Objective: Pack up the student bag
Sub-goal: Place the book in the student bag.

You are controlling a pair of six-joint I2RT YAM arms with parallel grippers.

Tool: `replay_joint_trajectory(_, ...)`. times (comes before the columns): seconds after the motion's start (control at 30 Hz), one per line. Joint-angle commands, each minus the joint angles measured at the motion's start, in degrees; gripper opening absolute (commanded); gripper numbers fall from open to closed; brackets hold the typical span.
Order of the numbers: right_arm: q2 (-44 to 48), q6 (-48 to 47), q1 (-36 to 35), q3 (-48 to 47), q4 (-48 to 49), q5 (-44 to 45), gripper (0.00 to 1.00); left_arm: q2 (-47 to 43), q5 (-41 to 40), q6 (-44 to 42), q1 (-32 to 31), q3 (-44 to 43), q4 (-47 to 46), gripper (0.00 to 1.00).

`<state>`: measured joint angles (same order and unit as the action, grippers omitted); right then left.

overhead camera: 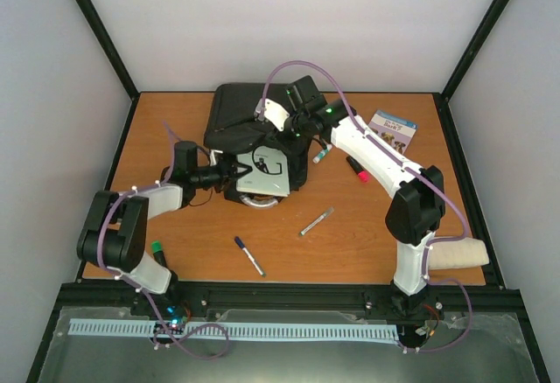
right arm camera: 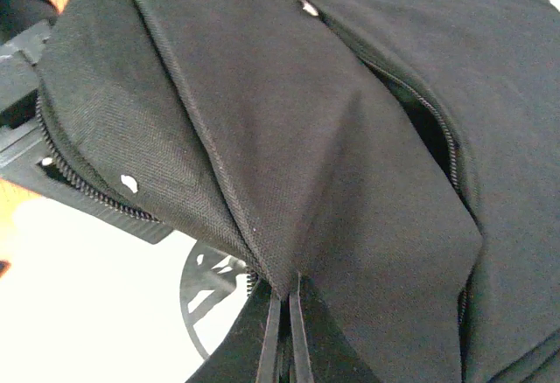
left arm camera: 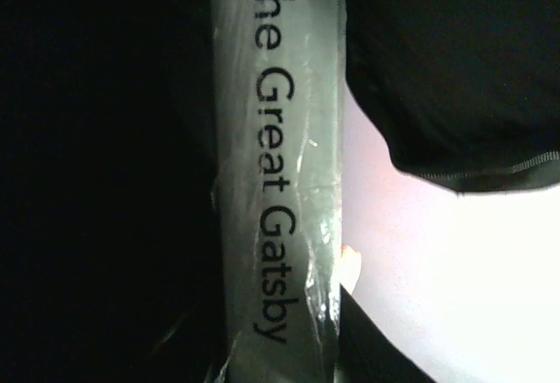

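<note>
While the student bag (overhead camera: 236,107) lies slumped at the far middle of the surface (overhead camera: 376,243), its mouth is propped open only by the right jaws, which are closed on a pinch of its black flap. If that thin fold slides out, the flap would probably drop over the opening and block the way in. Next in size is the book (overhead camera: 267,173), a pale copy of The Great Gatsby. It sits at the bag's near edge, partly beneath the lifted flap, with the left jaws clamped on it at the spine side. Pushed at an angle, I judge it could catch a corner on the zipper teeth, or shove the soft bag toward the far edge instead of going inside. A hold so close to one edge might also let it swivel. Smaller things lie well apart: a beige pouch (overhead camera: 457,252) at the near right corner, a booklet (overhead camera: 392,129) toward the far right, and a blue pen (overhead camera: 249,256) and silver pen (overhead camera: 316,222) that a sweeping arm could roll away.
</note>
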<state>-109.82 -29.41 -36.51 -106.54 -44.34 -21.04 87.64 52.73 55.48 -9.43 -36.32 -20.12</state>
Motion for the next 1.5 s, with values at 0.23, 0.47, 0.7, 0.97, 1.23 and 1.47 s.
replay_joint_trajectory(0.23,0.94,-0.60,-0.51,0.80,1.60,-3.35,0.03,9.70,-3.71,-8.51,2.84,-9.98,1.84,0.02)
replay_joint_trajectory(0.47,0.39,-0.97,-0.46,1.21,2.21,-2.37,0.03,3.57,-8.14,-11.59,2.84,-9.54,9.56,0.46)
replay_joint_trajectory(0.7,-0.06,-0.72,-0.40,1.17,2.33,-1.04,0.03,-10.40,-22.64,-16.17,2.84,-7.52,25.79,0.78)
replay_joint_trajectory(0.97,-0.59,-0.04,-0.40,0.77,2.36,-0.74,0.03,-27.03,-32.67,-15.85,2.46,-0.86,36.44,0.83)
replay_joint_trajectory(1.23,-1.42,0.18,-0.46,0.96,2.24,-1.41,0.03,-33.14,-25.81,-7.91,1.05,7.81,37.51,0.58)
replay_joint_trajectory(1.47,-1.64,0.46,-0.65,0.81,2.23,-1.81,0.03,-33.84,-25.79,-0.38,-2.70,13.02,30.66,0.53)
